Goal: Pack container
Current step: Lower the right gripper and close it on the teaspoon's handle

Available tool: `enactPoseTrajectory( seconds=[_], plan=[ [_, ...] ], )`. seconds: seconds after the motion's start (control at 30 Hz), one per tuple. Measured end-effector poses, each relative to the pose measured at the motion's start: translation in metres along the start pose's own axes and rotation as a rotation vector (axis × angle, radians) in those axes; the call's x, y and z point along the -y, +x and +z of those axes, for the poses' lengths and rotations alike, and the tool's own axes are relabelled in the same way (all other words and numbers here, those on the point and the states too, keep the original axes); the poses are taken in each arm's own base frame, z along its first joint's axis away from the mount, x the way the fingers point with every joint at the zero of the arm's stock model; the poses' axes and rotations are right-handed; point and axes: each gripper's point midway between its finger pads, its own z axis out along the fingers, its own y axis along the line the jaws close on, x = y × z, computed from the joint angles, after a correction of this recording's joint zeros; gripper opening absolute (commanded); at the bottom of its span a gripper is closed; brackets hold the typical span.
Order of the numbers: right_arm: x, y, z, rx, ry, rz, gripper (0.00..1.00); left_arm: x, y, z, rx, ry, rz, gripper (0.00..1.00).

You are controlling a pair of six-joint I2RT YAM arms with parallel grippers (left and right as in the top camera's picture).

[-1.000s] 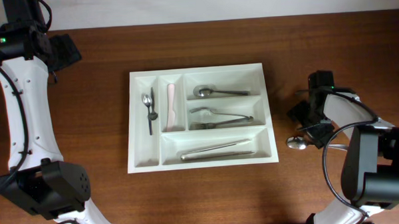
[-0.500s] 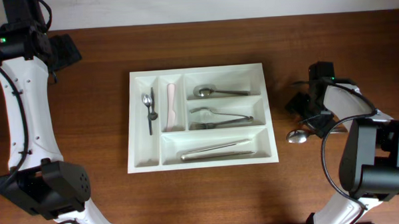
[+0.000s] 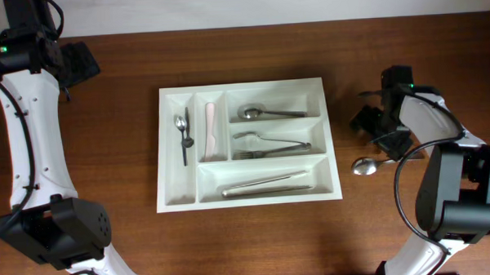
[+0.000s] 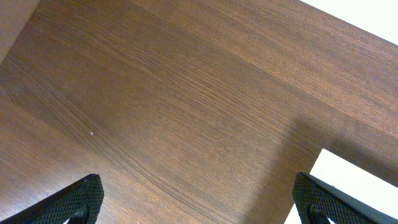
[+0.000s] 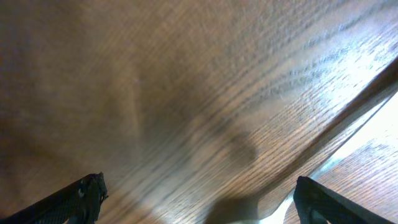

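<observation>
Overhead, we see the brown wooden bench [image 3: 108, 191] filling the view; the white container [image 3: 174, 179] lies flat at its middle, two narrow compartments on the left, two short ones at upper right, the long one along the lower edge; the left tool [image 3: 77, 63] hangs over the far left corner, well apart from the container, its fingers [image 4: 81, 199] spread wide over bare wood in the left wrist view; the right tool [image 3: 375, 125] hovers right of the container, likewise spread, gripping nothing; the long compartment holds two long metal utensils [image 3: 267, 184]; the short ones hold a spoon [image 3: 265, 113] and two forks [image 3: 270, 143]; the narrow ones hold a pale-handled piece [image 3: 210, 122], a dark knife [image 3: 186, 135] and a small spoon [image 3: 179, 123]; a loose spoon [image 3: 364, 166] lies on the bench near the right tool.
</observation>
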Motion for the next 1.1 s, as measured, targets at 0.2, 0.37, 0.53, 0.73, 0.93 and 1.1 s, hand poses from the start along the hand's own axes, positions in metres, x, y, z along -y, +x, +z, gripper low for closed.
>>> enactPoseTrajectory(
  seconds=[0.2,0.37,0.53,0.73,0.93,1.1],
  plan=[
    [0.003,0.003,-0.009,-0.027,0.026,0.073,0.99,0.0,0.0,0.0,0.0,0.0,0.0,0.99],
    [0.011,0.013,-0.01,-0.059,0.066,0.202,0.99,0.0,0.0,0.0,0.0,0.0,0.0,0.99],
    [0.014,0.016,-0.01,-0.067,0.082,0.303,0.99,0.0,0.0,0.0,0.0,0.0,0.0,0.99],
    [0.016,0.017,-0.004,-0.062,0.084,0.38,0.99,0.0,0.0,0.0,0.0,0.0,0.0,0.99],
    [0.025,0.027,0.012,-0.067,0.095,0.405,0.99,0.0,0.0,0.0,0.0,0.0,0.0,0.99],
    [0.03,0.032,0.019,-0.073,0.105,0.414,0.95,0.0,0.0,0.0,0.0,0.0,0.0,0.99]
  ],
)
